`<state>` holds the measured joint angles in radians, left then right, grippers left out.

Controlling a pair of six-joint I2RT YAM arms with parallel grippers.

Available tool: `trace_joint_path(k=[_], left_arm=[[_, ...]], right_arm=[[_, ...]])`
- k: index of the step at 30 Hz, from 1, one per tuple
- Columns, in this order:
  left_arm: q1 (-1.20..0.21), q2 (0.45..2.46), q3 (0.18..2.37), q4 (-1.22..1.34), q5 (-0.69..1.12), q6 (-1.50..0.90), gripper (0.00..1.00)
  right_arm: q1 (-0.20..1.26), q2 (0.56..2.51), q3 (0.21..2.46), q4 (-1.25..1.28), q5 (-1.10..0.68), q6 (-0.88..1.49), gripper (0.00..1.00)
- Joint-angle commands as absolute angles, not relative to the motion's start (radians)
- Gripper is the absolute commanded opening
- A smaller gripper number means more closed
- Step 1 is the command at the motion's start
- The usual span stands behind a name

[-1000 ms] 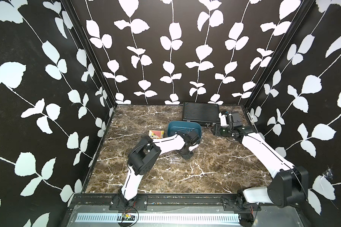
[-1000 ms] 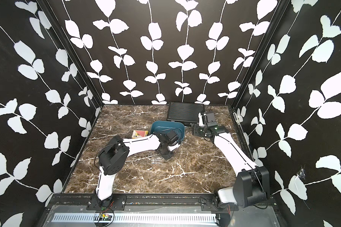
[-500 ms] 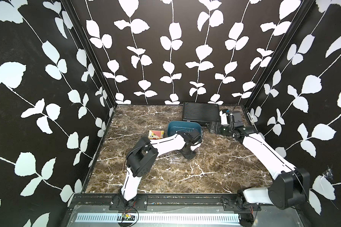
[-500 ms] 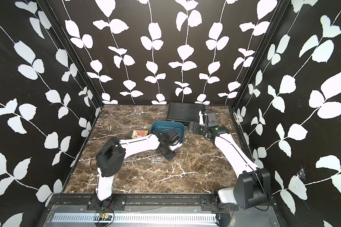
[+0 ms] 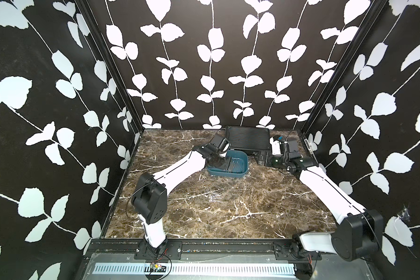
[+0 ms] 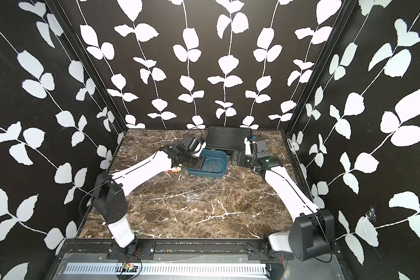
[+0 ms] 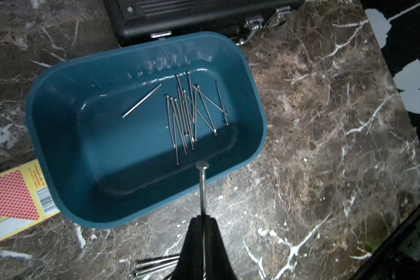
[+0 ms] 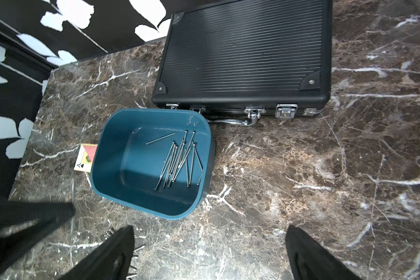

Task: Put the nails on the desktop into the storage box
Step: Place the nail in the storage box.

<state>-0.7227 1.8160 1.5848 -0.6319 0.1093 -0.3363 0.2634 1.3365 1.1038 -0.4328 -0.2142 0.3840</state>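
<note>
My left gripper (image 7: 204,218) is shut on one nail (image 7: 202,189), whose head juts out over the near rim of the teal storage box (image 7: 58,135). Several nails (image 7: 187,114) lie inside the box. In both top views the left gripper (image 5: 220,163) (image 6: 196,164) hovers at the left part of the storage box (image 5: 240,173) (image 6: 218,175). More nails (image 5: 214,195) (image 6: 192,195) lie loose on the brown marble desktop (image 5: 252,206) in front of the box. My right gripper (image 8: 209,244) stands open and holds nothing, right of the box (image 8: 112,145).
A black ribbed latched case (image 5: 249,139) (image 8: 245,55) stands right behind the box, against the back wall. A small red and yellow card box (image 7: 12,203) (image 8: 86,157) lies on the box's left side. Leaf-patterned walls enclose the desktop on three sides.
My left gripper has risen from the loose nails on the desktop and moved back to the storage box with a nail in it. The right gripper has opened wider and barely shifted.
</note>
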Motion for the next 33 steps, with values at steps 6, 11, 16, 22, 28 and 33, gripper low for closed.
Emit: trace_joint_path(k=[6,11,16,22,28,33], left_arm=[[-0.715,2.061,1.815,-0.632,0.119,-0.363,0.00],[-0.713,2.150,1.868,-0.643,0.125,-0.361,0.00],[-0.711,2.187,1.840,-0.597,0.142,-0.412,0.00],[-0.712,2.192,1.841,-0.607,0.140,-0.393,0.06],[-0.712,2.126,1.788,-0.568,0.139,-0.382,0.32],[-0.712,1.998,1.690,-0.562,0.099,-0.373,0.40]], right_arm=[[0.264,1.276,1.127,-0.446,-0.295,0.204,1.00],[0.264,1.252,1.120,-0.449,-0.306,0.166,1.00],[0.265,1.244,1.122,-0.455,-0.303,0.175,0.99],[0.279,1.257,1.152,-0.463,-0.328,0.186,1.00],[0.337,1.288,1.194,-0.488,-0.341,0.141,0.99],[0.379,1.325,1.238,-0.537,-0.364,0.098,1.00]])
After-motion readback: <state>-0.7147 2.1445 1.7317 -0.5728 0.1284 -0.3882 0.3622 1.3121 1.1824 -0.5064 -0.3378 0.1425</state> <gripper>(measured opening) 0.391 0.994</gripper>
